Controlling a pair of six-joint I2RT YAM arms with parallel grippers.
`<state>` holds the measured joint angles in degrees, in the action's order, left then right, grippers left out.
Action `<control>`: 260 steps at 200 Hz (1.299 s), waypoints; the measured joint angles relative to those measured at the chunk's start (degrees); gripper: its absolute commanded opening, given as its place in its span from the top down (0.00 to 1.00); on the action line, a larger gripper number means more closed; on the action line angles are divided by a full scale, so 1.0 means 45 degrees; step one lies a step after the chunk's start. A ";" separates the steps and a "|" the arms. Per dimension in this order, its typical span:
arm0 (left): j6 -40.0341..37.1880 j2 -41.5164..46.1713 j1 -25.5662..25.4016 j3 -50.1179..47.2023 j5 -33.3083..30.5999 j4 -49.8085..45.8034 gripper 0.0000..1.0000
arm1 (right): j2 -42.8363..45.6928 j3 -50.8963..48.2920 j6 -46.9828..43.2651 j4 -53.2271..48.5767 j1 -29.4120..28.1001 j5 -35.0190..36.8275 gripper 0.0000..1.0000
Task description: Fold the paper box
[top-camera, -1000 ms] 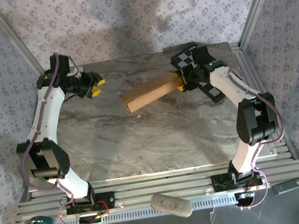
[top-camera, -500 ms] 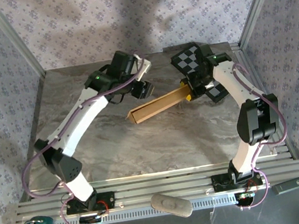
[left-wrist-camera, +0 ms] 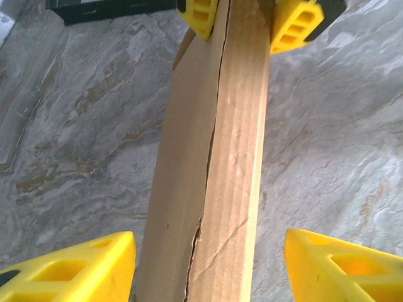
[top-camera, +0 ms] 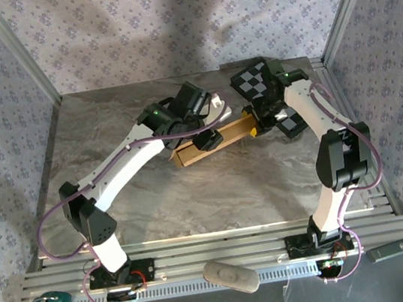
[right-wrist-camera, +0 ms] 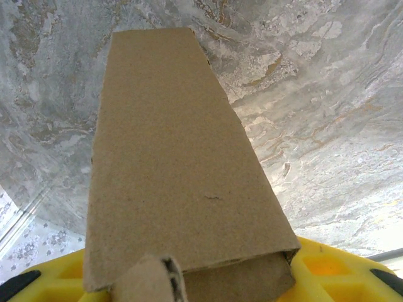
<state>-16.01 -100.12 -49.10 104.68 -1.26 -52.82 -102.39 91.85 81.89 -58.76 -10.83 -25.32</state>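
My right pincer [top-camera: 253, 123] clamps one end of the cardboard box [top-camera: 189, 153], which stretches straight out from its grip. My left pincer [left-wrist-camera: 208, 236] stands wide open astride the box's middle — cardboard runs between its two fingers [left-wrist-camera: 82, 267], apparently touching neither.

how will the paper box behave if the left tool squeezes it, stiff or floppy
Probably light: the right tool holds the paper box by one end and it shows no clear sag. Likely stiff lengthwise, since its long edges look fairly straight. Squeezed sideways by the left tool it may give, as an open seam runs along its face.
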 measured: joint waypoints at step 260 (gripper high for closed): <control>-0.0913 -0.1525 -0.0612 -0.1477 -0.4065 0.2045 1.00 | -0.0549 0.0559 0.0612 0.0510 -0.0121 -0.0228 0.31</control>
<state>-20.12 -106.98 -51.86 98.04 -19.55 -43.62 -104.86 94.37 84.64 -56.47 -11.38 -26.35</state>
